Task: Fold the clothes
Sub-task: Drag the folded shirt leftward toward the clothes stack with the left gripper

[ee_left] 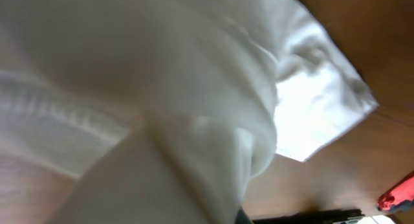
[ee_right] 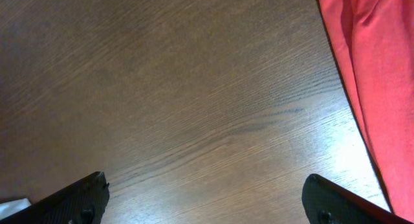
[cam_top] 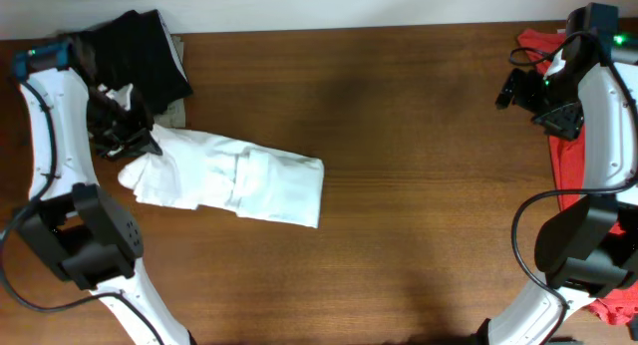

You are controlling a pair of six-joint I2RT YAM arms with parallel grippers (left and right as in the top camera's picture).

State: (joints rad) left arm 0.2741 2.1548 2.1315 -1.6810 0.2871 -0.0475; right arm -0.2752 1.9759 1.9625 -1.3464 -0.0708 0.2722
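Observation:
The clothes [cam_top: 249, 180], a white T-shirt, lie partly folded in a long strip on the left of the brown table [cam_top: 419, 205]. My left gripper [cam_top: 125, 124] is shut on the shirt's left end, and a bunch of white fabric stands up above it. White cloth [ee_left: 194, 88] fills the left wrist view and hides the fingers; the strip's far end lies on the wood. At the far right my right gripper [cam_top: 515, 86] hangs above bare wood. Its fingers [ee_right: 77, 198] stand wide open around nothing [ee_right: 206, 198].
A black folded garment [cam_top: 145, 51] lies at the back left corner, right behind my left gripper, with a greyish one [cam_top: 176, 111] under its edge. A red shirt [cam_top: 573, 156] lies along the right edge, its hem [ee_right: 369, 68] beside my right gripper.

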